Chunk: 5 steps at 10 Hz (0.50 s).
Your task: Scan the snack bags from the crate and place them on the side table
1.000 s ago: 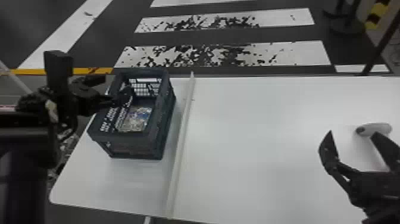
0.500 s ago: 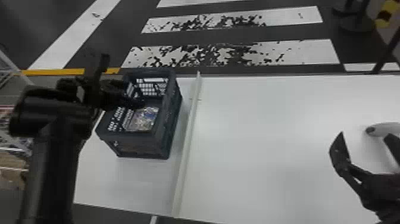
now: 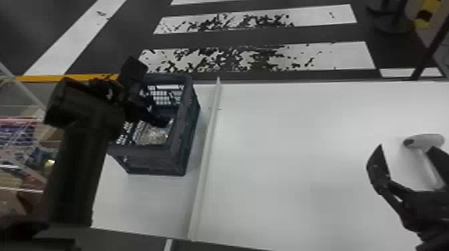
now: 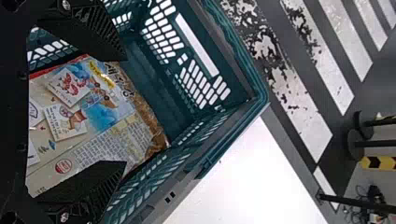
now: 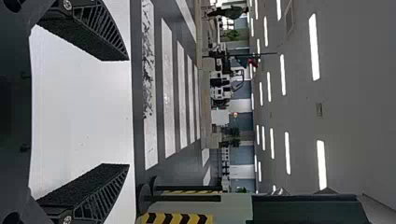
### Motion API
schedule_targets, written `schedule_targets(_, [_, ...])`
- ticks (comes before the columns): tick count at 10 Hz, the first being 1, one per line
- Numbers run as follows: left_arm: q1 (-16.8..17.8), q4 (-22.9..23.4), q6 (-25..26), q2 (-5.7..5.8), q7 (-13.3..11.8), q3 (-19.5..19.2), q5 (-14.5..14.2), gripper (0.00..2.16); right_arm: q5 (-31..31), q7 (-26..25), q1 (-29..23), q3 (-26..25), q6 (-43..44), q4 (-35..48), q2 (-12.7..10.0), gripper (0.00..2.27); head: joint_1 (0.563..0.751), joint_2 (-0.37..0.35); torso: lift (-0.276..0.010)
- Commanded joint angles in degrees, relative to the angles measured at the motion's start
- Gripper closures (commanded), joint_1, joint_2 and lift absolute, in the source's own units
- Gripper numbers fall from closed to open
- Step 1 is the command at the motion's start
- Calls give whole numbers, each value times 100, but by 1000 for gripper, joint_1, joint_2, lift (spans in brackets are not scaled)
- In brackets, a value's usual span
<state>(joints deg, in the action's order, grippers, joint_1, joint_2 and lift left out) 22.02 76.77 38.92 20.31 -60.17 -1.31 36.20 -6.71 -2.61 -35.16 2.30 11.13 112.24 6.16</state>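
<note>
A dark crate stands on a white table, left of a pale raised strip. A snack bag, printed with small pictures, lies inside the crate. The left gripper reaches into the crate, its claw wide, with the bag showing between its fingers; I can't tell whether they touch it. The right gripper, also spread wide and empty, is over the table's right side, near a white scanner.

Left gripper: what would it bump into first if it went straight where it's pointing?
Probably the snack bag lying in the crate. The left gripper points down towards it, though how far off it is stays unclear.
</note>
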Motion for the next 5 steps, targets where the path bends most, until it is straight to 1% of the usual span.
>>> schedule_targets(1, [241,-505,-64,-45,5,324,186,90,-41,15,0,-2,-1,-1,0,63,695,172,-94])
schedule_targets(2, [443,-857,-64,-45,-12,562,248,90,-67,32,0,-2,-1,-9,0,63,695,166,-94])
schedule_targets(3, [549,-1085,-64,-53,-92,764,415,90,-76,32,0,-19,-1,-9,0,63,695,160,-94])
schedule_targets(4, [602,-1243,-82,-62,-109,913,538,87,-85,32,0,-28,-1,-18,0,63,695,155,-94])
schedule_targets(5, [663,-1445,-240,-89,-136,992,678,80,-103,50,0,-19,-1,-18,8,63,695,154,-94])
